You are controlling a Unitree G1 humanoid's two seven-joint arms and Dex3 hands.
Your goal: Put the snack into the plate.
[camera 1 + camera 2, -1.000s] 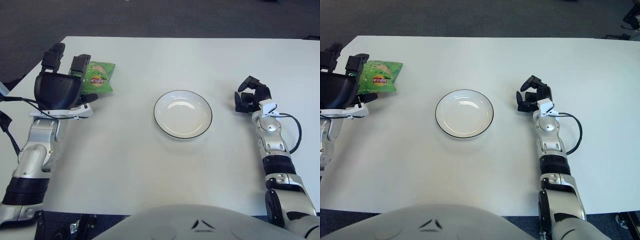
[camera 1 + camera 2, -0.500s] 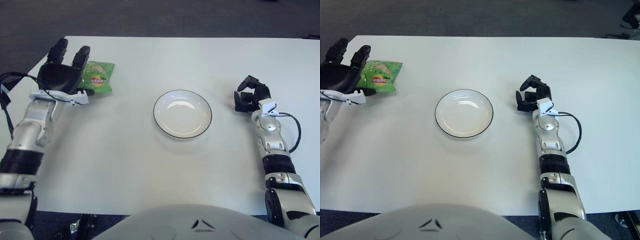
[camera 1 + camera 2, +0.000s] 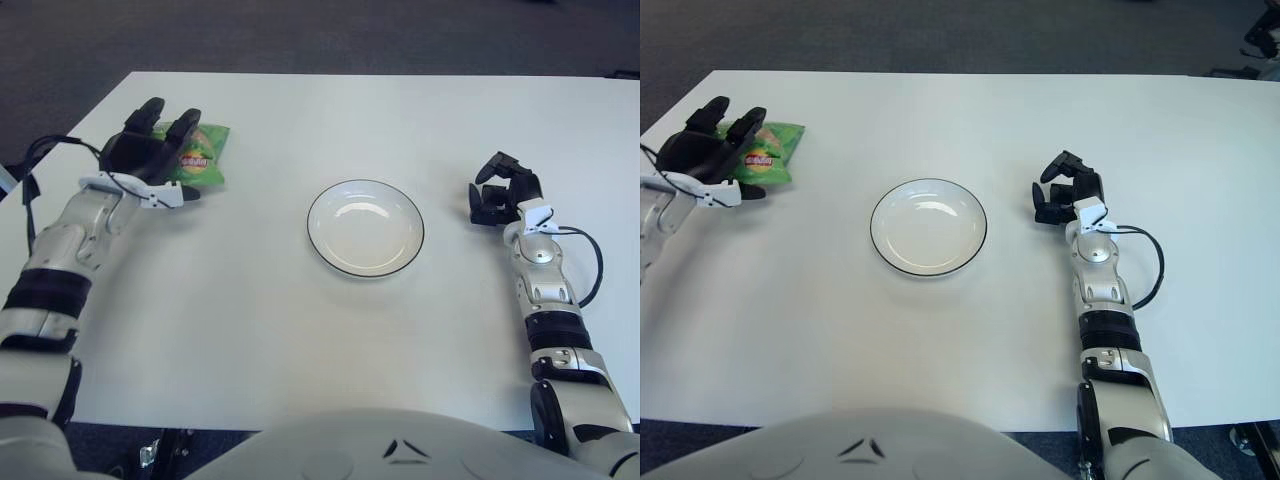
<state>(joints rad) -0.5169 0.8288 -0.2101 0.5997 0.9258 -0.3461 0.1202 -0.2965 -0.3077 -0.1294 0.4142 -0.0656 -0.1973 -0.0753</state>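
Left eye view: we see a white plate (image 3: 365,228) with a dark rim at the middle of the white table (image 3: 300,340) — our landmark. Far to the plate's left lies the green snack bag (image 3: 196,160), flat on the table. Our left hand (image 3: 150,160) sits over the bag's near-left edge, fingers extended across it — whether they grip it we cannot tell. To the plate's right, well apart, our right hand (image 3: 503,195) shows with fingers curled, holding nothing.
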